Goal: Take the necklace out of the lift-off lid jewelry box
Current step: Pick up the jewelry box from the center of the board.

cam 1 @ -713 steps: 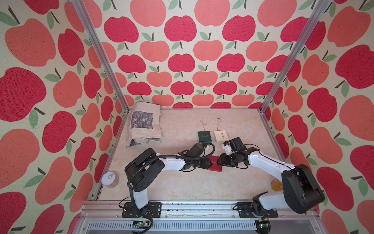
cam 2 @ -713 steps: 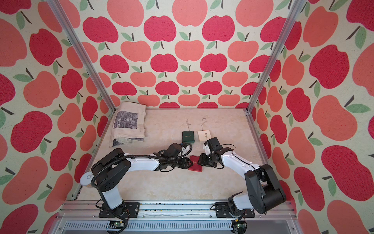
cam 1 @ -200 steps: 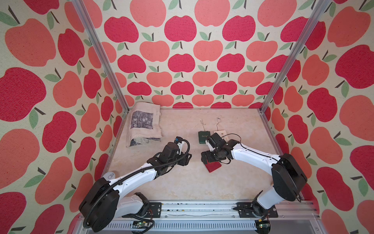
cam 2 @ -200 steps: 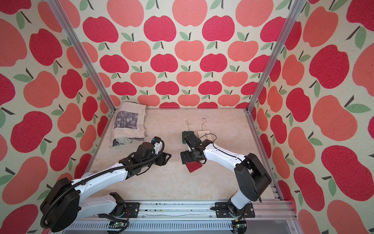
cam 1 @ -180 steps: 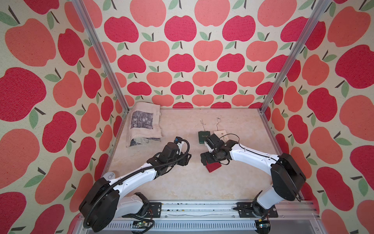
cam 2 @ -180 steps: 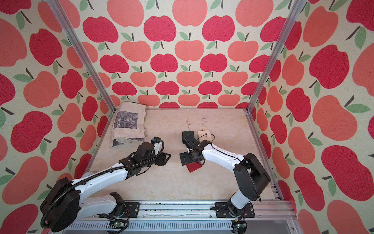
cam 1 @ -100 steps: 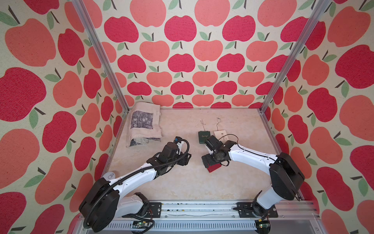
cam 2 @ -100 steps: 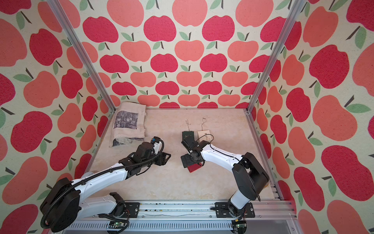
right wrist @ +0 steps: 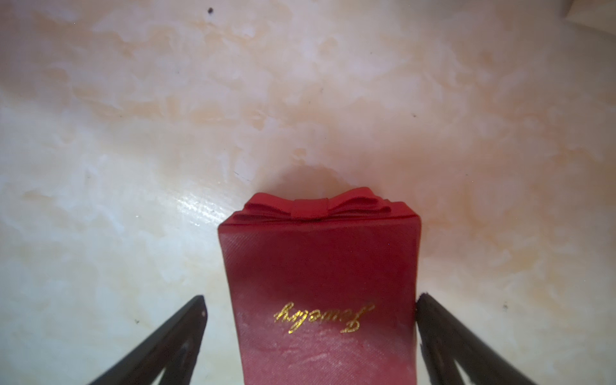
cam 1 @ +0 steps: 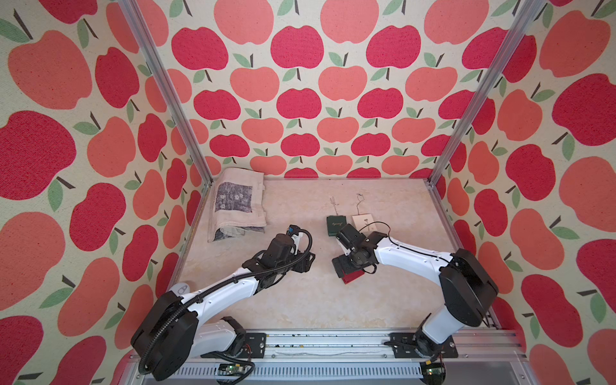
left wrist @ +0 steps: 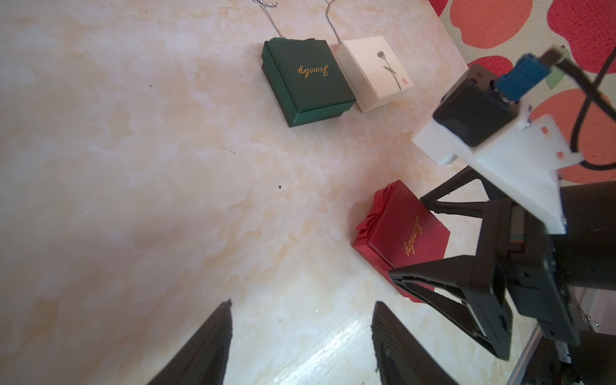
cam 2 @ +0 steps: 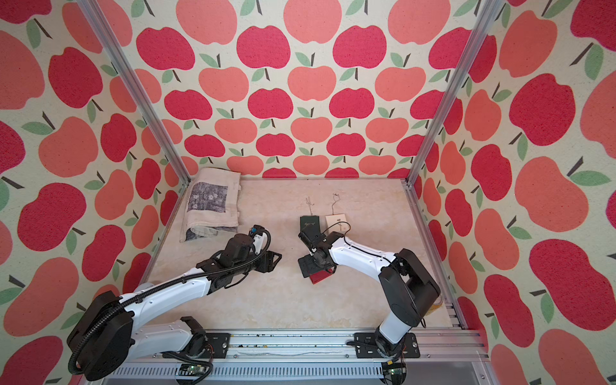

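The right claw [right wrist: 310, 299], spread wide, straddles the closed red jewelry box [right wrist: 320, 260].

Right tool [cam 1: 339, 267] over the red box [cam 1: 354, 276] (left tool [cam 1: 307, 262] well apart).

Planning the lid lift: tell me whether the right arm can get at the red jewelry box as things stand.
Probably yes. The open right pincer straddles the red jewelry box, its fingers on either side with nothing else between them. The left pincer stands well aside, also open.
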`<state>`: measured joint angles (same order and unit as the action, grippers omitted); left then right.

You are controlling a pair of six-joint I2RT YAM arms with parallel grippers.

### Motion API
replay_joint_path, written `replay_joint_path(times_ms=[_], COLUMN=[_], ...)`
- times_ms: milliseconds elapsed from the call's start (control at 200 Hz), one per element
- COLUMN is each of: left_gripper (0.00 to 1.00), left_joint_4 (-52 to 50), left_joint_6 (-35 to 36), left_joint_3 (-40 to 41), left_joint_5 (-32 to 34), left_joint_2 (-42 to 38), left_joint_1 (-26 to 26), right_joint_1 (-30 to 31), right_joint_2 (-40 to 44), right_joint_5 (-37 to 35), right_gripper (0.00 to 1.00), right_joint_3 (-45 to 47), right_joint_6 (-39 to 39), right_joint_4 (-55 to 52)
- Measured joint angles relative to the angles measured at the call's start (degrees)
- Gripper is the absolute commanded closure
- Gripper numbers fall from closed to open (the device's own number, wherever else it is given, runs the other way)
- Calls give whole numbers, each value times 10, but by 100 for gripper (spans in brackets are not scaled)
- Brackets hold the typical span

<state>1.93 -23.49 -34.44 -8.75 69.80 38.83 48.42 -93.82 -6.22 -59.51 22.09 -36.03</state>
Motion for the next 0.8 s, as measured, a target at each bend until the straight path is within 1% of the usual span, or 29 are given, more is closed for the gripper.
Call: replay_joint_path(times_ms=[150,390,620,800], left_gripper=[30,28,26,20], left_joint_4=[0,0,2,21], left_joint_6=[-1,-2,-2,17], left_joint_3=[0,0,0,0], left_joint_5=[0,0,0,-8], left_joint_2=[0,0,0,-12], left_joint_1=[0,0,0,0], right_joint_1=[0,0,0,-9], right_joint_2=[-2,-3,-3,8], right_joint_5=[0,-4,-4,5], right_gripper=[5,13,16,16], right_joint_3=[7,10,10,10], right_joint_6=[0,-2,-4,-19], right_joint_4=[1,2,2,-8])
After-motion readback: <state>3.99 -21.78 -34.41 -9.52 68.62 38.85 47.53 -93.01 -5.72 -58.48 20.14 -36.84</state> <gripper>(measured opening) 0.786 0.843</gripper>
